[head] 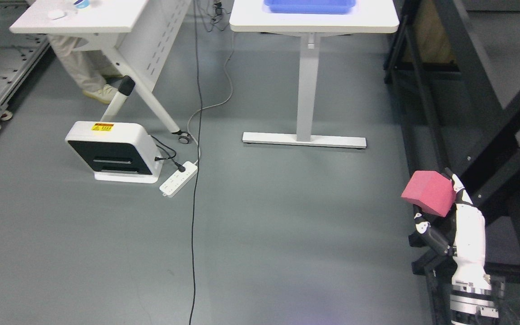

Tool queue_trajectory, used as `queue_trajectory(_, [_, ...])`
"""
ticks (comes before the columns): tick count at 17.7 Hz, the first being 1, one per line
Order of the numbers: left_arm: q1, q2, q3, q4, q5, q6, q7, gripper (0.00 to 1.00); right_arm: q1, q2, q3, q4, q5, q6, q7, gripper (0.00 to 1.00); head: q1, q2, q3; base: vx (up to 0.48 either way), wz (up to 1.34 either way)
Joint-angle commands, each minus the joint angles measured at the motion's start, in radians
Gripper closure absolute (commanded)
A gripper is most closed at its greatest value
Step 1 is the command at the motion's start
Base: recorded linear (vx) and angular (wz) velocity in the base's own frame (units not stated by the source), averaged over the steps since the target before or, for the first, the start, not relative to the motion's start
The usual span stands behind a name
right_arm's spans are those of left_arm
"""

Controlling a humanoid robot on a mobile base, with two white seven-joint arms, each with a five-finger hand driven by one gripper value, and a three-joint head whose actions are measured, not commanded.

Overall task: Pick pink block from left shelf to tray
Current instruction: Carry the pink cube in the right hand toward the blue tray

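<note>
With pink block (428, 193) clasped in right hand (456, 225), already off shelf; still to carry: far ahead, up-left, to blue tray (309, 6).

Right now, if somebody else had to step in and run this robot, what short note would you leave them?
Right hand: closed on the pink block, held up at the lower right, beside the dark shelf frame.
Left hand: not in view.
Blue tray: on the white table at the top of the picture, across open floor from the block.
Done: block picked up and in hand.
Left: carry it to the table and set it in the tray.
Mind the cable and power strip on the floor, and a person's legs by the left table.
</note>
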Motion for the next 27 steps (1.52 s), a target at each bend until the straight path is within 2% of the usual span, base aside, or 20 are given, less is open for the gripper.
queue_trajectory(1, [0.009, 0.017, 0.0, 0.0, -0.002, 0.004, 0.001, 0.0, 0.005, -0.03, 0.007, -0.021, 0.001, 0.001, 0.002, 0.98, 0.0, 0.0, 0.0, -0.068, 0.47])
queue_trajectory(15, [0.009, 0.017, 0.0, 0.0, -0.002, 0.004, 0.001, 0.0, -0.002, -0.03, 0.039, -0.019, 0.001, 0.007, 0.002, 0.98, 0.0, 0.0, 0.0, 0.038, 0.11])
queue_trajectory(27, [0.009, 0.017, 0.0, 0.0, -0.002, 0.006, 0.001, 0.0, -0.01, -0.03, 0.071, -0.019, 0.003, 0.008, 0.004, 0.98, 0.0, 0.0, 0.0, 0.246, 0.12])
